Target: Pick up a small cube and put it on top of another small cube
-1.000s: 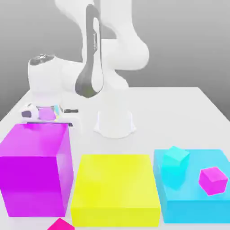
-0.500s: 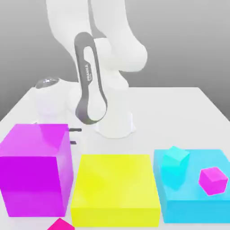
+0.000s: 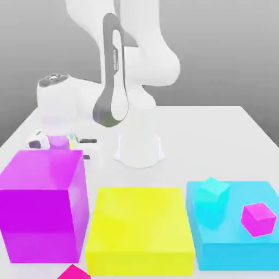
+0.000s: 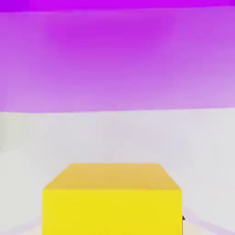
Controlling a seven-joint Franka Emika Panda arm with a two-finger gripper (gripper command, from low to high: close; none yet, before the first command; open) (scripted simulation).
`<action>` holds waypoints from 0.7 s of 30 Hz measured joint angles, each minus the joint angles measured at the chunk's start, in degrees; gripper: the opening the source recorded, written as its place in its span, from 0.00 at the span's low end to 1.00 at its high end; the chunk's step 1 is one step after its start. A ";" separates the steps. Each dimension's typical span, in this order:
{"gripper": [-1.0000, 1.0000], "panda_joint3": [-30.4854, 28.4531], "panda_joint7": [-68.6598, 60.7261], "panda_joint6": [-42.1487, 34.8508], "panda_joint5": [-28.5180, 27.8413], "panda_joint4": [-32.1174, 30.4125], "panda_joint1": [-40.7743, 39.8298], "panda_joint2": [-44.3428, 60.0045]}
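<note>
The hand point(image 3: 54, 143) sits low behind the large magenta block point(image 3: 43, 204), closed on the small yellow cube point(image 4: 112, 199), which the hand view shows close up. The target, the small magenta cube point(image 3: 258, 219), rests on the flat cyan block point(image 3: 240, 240), well apart toward the exterior view's right, beside a small cyan cube point(image 3: 213, 190). No containers are present.
</note>
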 joint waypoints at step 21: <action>0.00 4.36 5.20 -14.48 9.28 32.63 18.53 2.19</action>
